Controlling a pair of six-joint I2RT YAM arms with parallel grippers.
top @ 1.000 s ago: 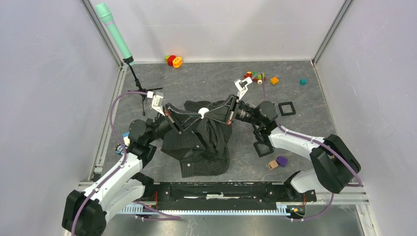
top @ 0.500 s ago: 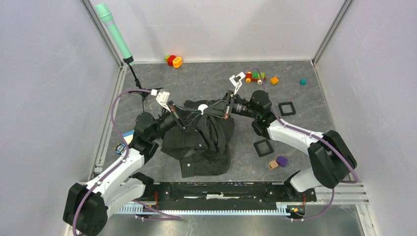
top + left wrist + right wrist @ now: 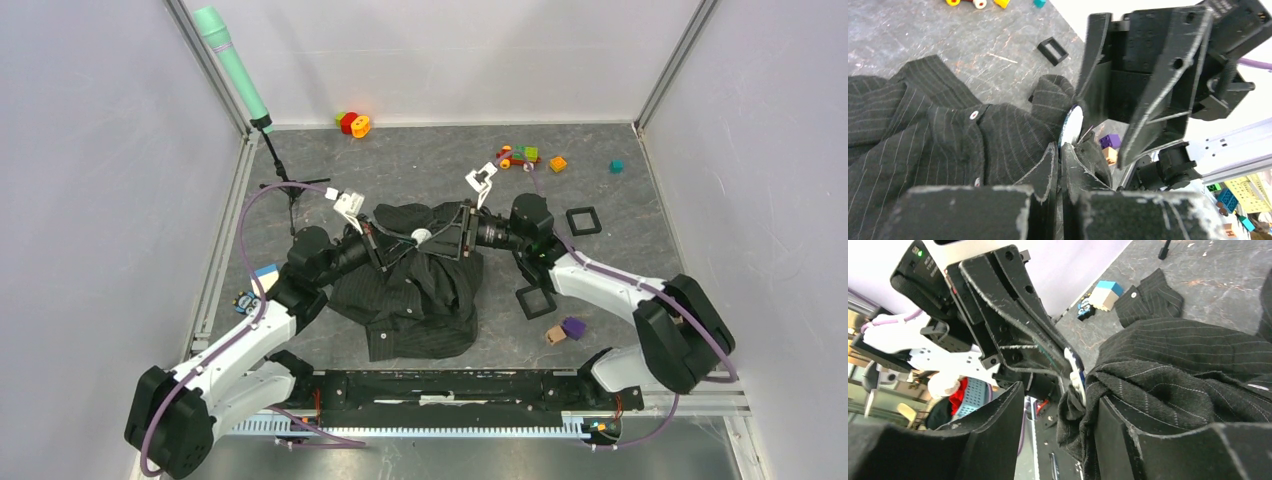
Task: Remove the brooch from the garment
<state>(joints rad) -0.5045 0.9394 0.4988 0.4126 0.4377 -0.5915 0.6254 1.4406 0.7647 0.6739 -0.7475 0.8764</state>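
The garment (image 3: 410, 295), a dark pinstriped shirt, lies bunched in the middle of the table, its top fold raised between my two grippers. The brooch (image 3: 1073, 125) is a small disc with a white face and a dark-blue rim (image 3: 1074, 367), seated at the tip of that fold. My left gripper (image 3: 1060, 147) is shut, its tips pinching the brooch's lower edge (image 3: 398, 237). Facing it, my right gripper (image 3: 1060, 392) is open (image 3: 452, 232). A fold of shirt hangs between its fingers (image 3: 1128, 440) against the right-hand one.
Two black square frames (image 3: 583, 220) (image 3: 535, 300) lie right of the shirt, with purple (image 3: 573, 326) and tan (image 3: 555, 336) blocks nearer. Small toys (image 3: 520, 155), a teal cube (image 3: 617, 166) and a red-orange toy (image 3: 353, 123) sit at the back. A microphone stand (image 3: 285, 185) is at the left.
My right gripper has opened and let go of the fold it pinched. The left gripper moved down and stays shut. The raised fold has sunk lower.
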